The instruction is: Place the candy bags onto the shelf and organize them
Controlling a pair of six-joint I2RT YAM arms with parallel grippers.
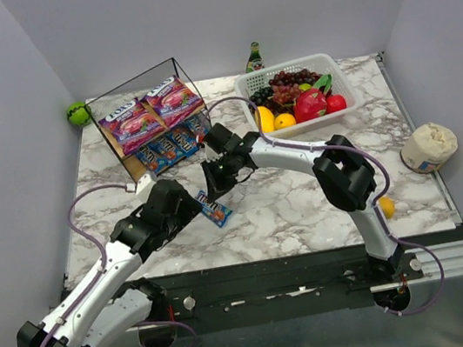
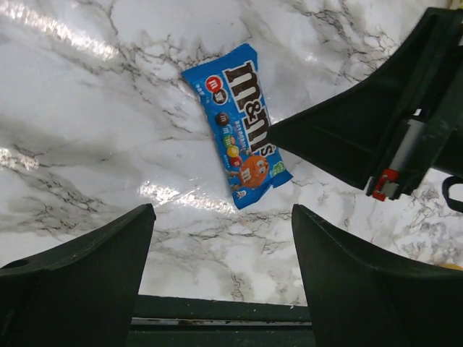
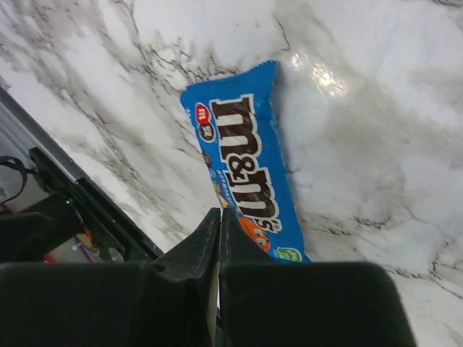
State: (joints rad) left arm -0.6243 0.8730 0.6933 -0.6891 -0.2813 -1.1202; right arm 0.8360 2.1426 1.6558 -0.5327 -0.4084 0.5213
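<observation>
Candy bags were mostly shelved: 2 purple bags (image 1: 151, 111) lay on top of the shelf (image 1: 131, 165) at the far left, with other blue packets (image 1: 170, 145) on the board below. 1 blue packet (image 1: 214, 208) lay flat on the marble table (image 1: 307, 205), nearer the arms. The left gripper (image 2: 224, 217) hovered over it with jaws wide apart, and the right gripper (image 3: 219, 217) had jaws pressed together at its edge. Light, thin, crinkly and probably slick, it looked best pinched across a crimped end.

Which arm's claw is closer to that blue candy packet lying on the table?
Right. The right gripper, shut, is over one end of the packet, seemingly touching it. The left gripper hovers open, slightly short of it.
</observation>
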